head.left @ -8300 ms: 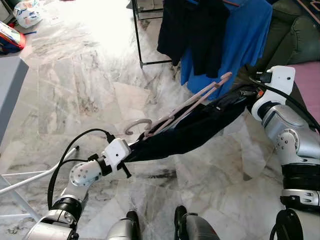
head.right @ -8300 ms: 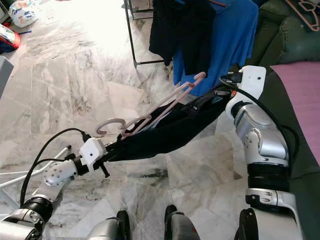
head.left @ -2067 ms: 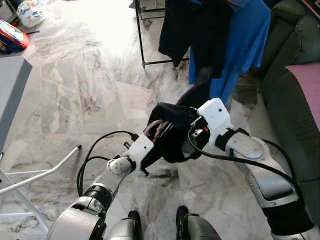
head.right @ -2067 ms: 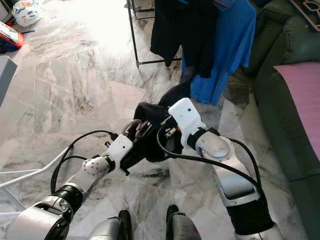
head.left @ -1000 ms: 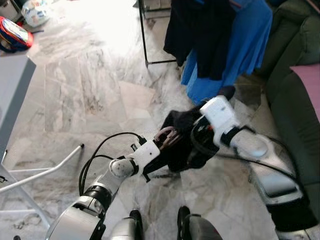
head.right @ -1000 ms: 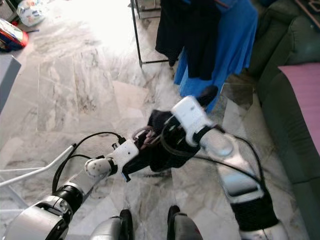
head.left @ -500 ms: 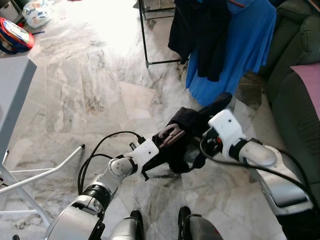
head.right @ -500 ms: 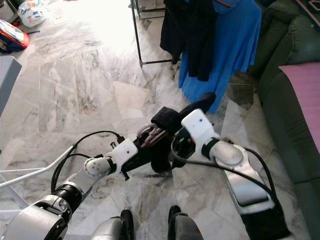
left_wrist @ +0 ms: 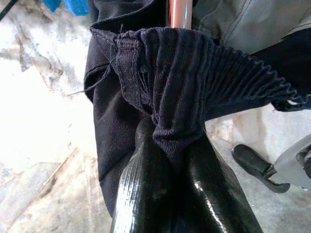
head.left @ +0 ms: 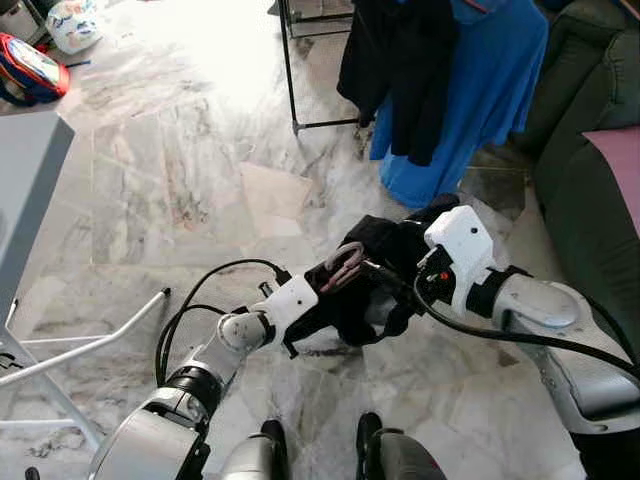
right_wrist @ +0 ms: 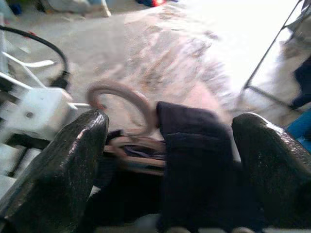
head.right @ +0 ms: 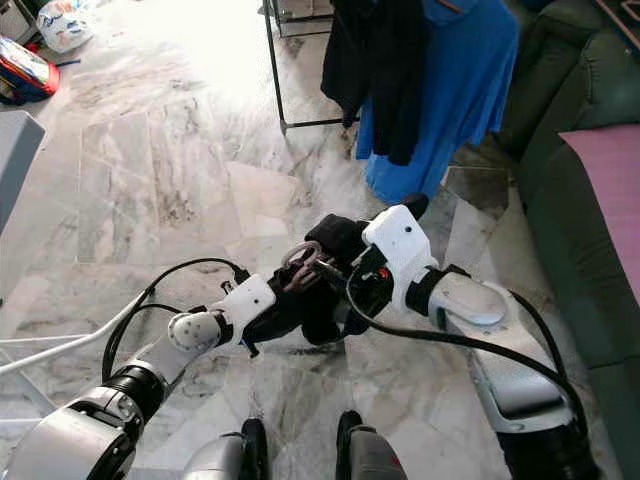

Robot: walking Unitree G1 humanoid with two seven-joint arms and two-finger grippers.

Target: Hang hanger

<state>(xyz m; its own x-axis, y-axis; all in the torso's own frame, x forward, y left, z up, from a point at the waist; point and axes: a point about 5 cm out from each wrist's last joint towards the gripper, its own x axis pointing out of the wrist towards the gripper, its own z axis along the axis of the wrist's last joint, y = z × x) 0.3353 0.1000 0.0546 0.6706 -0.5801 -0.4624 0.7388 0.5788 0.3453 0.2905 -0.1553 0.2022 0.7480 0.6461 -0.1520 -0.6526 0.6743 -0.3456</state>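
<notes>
Left gripper (left_wrist: 170, 160) is clamped on the ribbed waistband of the dark garment (head.left: 365, 300), fingers (left_wrist: 146, 194) pinched tight on the fabric — likely to keep the bundle from sliding off. The pink hanger (head.left: 343, 265) sits inside that bunched cloth, hook poking up between the two arms, low over the marble floor (head.left: 170, 170). Right gripper (right_wrist: 167, 141) faces the hook and the cloth with fingers (right_wrist: 58, 160) spread wide, nothing gripped — probably lining up to take the hanger. The clothes rack (head.left: 292, 70) with the blue shirt (head.left: 480, 90) stands well apart ahead; hanging not yet done.
</notes>
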